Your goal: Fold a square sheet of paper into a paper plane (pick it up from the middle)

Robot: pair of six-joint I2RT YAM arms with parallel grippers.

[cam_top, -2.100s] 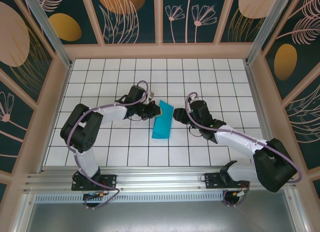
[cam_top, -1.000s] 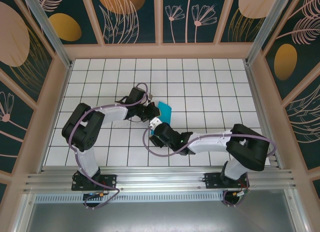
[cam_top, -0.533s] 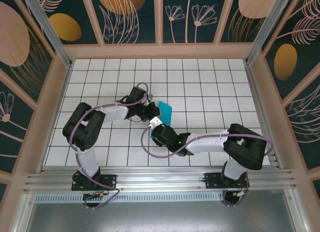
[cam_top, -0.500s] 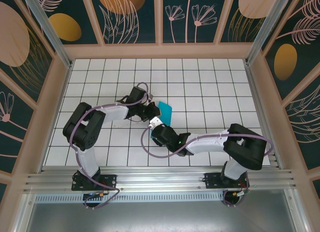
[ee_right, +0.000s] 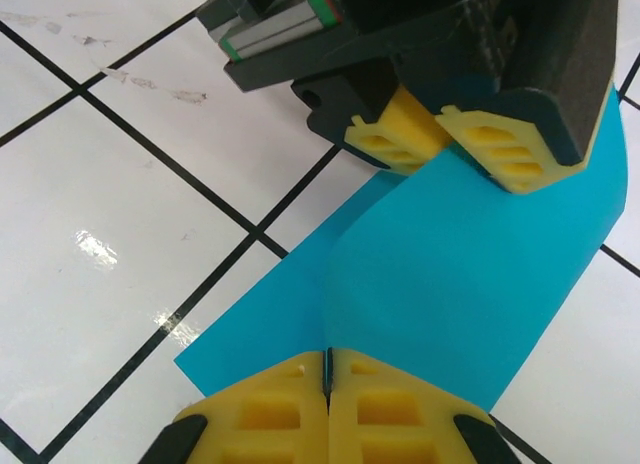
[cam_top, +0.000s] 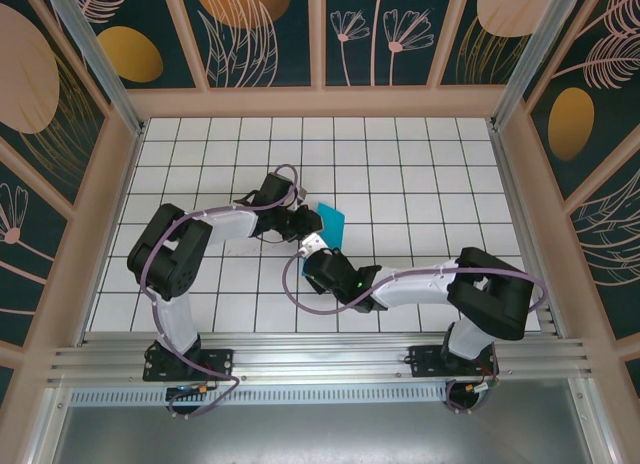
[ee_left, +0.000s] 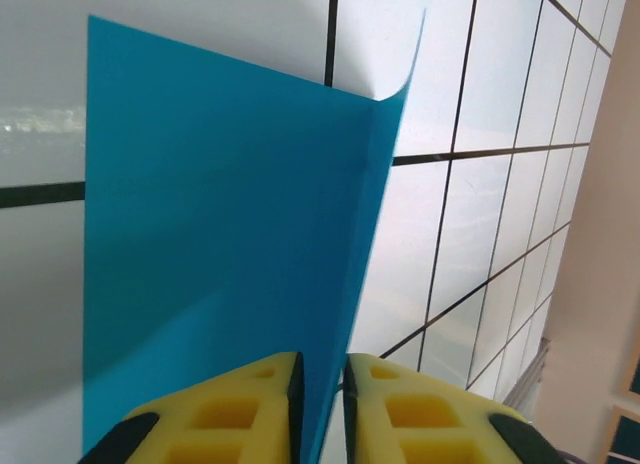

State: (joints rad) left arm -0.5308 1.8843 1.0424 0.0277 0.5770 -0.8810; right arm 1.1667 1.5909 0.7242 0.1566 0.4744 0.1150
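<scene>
The square sheet of paper [cam_top: 333, 222] sits near the middle of the white tiled table [cam_top: 430, 174], a narrowed teal shape caught between the two arms. From the left, the left gripper [ee_left: 322, 364] reaches in at the sheet's left side. Its yellow pads [ee_left: 235, 409] stand slightly parted, and the paper's edge runs down into the narrow gap between them. Whether either pad presses on the paper cannot be told. In the left wrist view the sheet rises away from those pads as a flat teal panel bent along one line, its far corner curling over above the black grid lines. Seen from the right wrist, the paper bows up off the tiles in a soft curve, with one corner lying flat on the table to the left. From the right, the right arm crosses low over the near tiles and brings the right gripper [ee_right: 327, 364] to the sheet's near edge. Its jaws are pressed together, pinching that edge opposite the left gripper's pads, and the bowed sheet spans between the two.
</scene>
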